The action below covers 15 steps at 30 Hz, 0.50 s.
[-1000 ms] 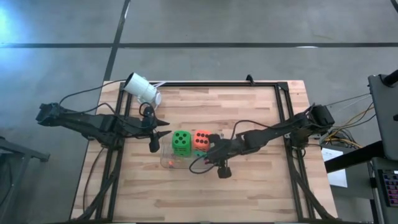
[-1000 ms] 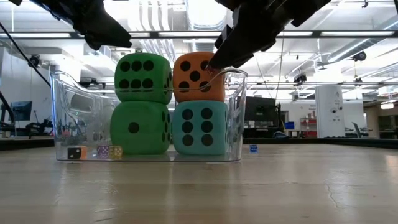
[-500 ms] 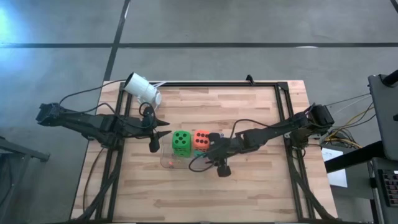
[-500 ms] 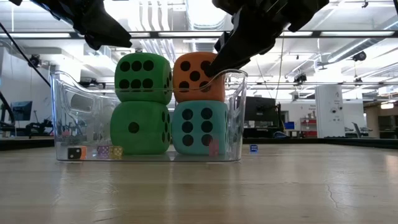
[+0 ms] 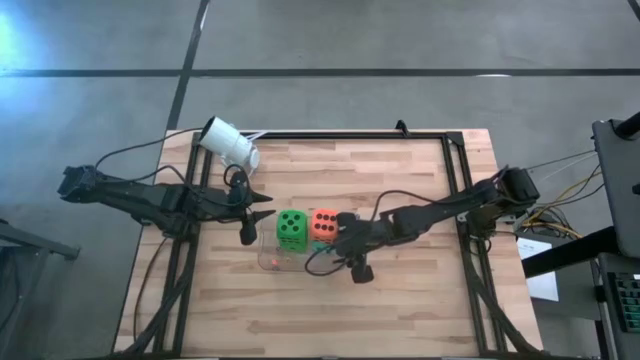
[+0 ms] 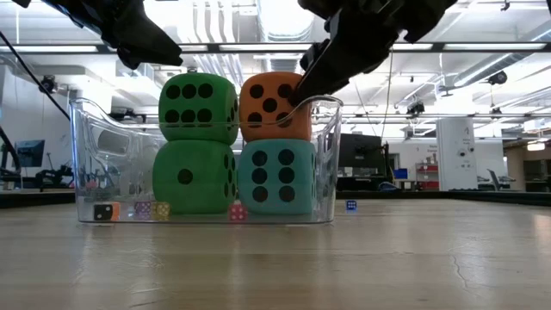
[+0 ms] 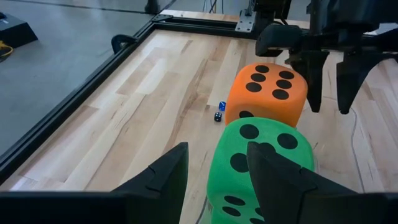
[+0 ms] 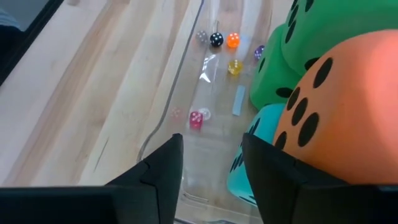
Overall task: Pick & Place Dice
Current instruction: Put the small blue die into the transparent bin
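Note:
A clear plastic bin (image 6: 327, 164) holds four big dice in two stacks: a green die (image 6: 198, 108) on another green one (image 6: 191, 176), and an orange die (image 6: 274, 108) on a teal one (image 6: 277, 176). Several tiny dice lie on the bin's floor, among them a pink one (image 8: 196, 119). My right gripper (image 5: 338, 238) hangs open above the bin's right end, beside the orange die (image 5: 324, 224), with nothing between its fingers. My left gripper (image 5: 262, 218) stands open above the bin's left end, near the upper green die (image 7: 261, 155), and is also empty.
A white cylindrical camera (image 5: 230, 143) lies at the table's far left corner. Two tiny dice, blue (image 7: 221, 106) and black (image 7: 218, 116), lie on the wood outside the bin. A black frame (image 5: 350, 135) borders the tabletop.
My right gripper has opened above the bin and let go of a tiny pink die. The die has fallen into the bin and now lies on its floor in front of the big dice.

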Each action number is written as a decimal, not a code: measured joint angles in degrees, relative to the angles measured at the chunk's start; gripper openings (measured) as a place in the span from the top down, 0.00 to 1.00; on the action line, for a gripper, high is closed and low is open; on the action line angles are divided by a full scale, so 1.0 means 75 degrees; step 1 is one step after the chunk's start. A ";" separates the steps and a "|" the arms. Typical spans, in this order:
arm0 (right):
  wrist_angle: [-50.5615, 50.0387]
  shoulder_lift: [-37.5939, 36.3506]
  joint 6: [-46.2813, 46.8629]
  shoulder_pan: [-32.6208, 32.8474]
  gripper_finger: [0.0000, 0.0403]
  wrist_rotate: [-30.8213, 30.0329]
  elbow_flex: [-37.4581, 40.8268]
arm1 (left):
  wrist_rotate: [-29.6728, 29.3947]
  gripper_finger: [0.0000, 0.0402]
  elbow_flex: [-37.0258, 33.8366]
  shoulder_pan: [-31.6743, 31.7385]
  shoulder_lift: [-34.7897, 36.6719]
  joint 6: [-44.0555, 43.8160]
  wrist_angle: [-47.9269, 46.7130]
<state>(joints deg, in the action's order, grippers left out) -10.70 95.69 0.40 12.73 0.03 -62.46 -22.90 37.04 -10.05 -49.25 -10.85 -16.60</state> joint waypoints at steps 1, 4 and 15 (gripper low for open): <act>0.0000 -0.0045 0.0000 0.0000 0.61 0.0000 0.0000 | 0.0000 0.57 0.0000 -0.0003 0.0000 0.0000 0.0000; -0.0020 -0.0220 -0.0002 0.0000 0.63 0.0000 0.0000 | -0.0003 0.57 0.0000 -0.0002 0.0000 0.0000 0.0000; -0.0948 -0.1204 0.0120 0.0231 0.66 0.0001 0.0000 | -0.0001 0.57 0.0000 -0.0001 0.0000 0.0000 -0.0021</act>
<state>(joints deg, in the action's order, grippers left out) -17.81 86.66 1.31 14.46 0.04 -62.46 -22.91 37.04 -10.05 -49.25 -10.85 -16.75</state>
